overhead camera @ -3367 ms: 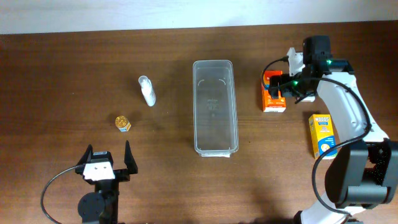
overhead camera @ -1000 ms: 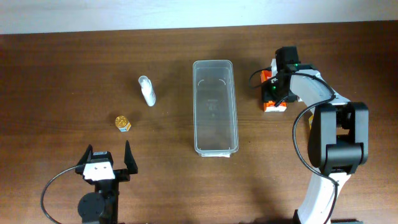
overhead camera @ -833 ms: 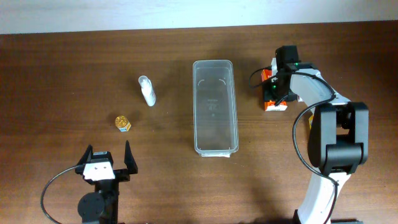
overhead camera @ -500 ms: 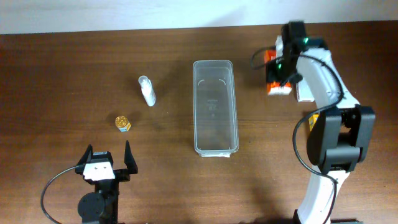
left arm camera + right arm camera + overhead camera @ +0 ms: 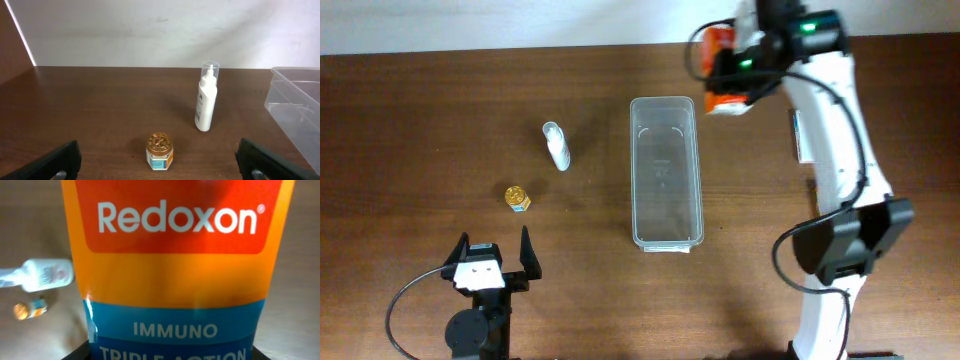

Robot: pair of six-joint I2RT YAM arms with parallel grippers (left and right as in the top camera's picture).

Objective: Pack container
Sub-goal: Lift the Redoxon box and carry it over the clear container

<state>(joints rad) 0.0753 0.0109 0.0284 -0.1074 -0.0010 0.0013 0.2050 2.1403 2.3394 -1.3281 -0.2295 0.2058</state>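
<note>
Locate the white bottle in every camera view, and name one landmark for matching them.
Overhead: the white bottle lies left of the container, upper left of centre.
Left wrist: the white bottle is right of centre, standing upright.
Right wrist: it is blurred at the left edge, beside the orange box that fills the frame.
Landmark: the gold-lidded jar sits close to it in all three.

A dark brown wooden table [image 5: 420, 120] meets a plain white wall [image 5: 150, 30].
</note>
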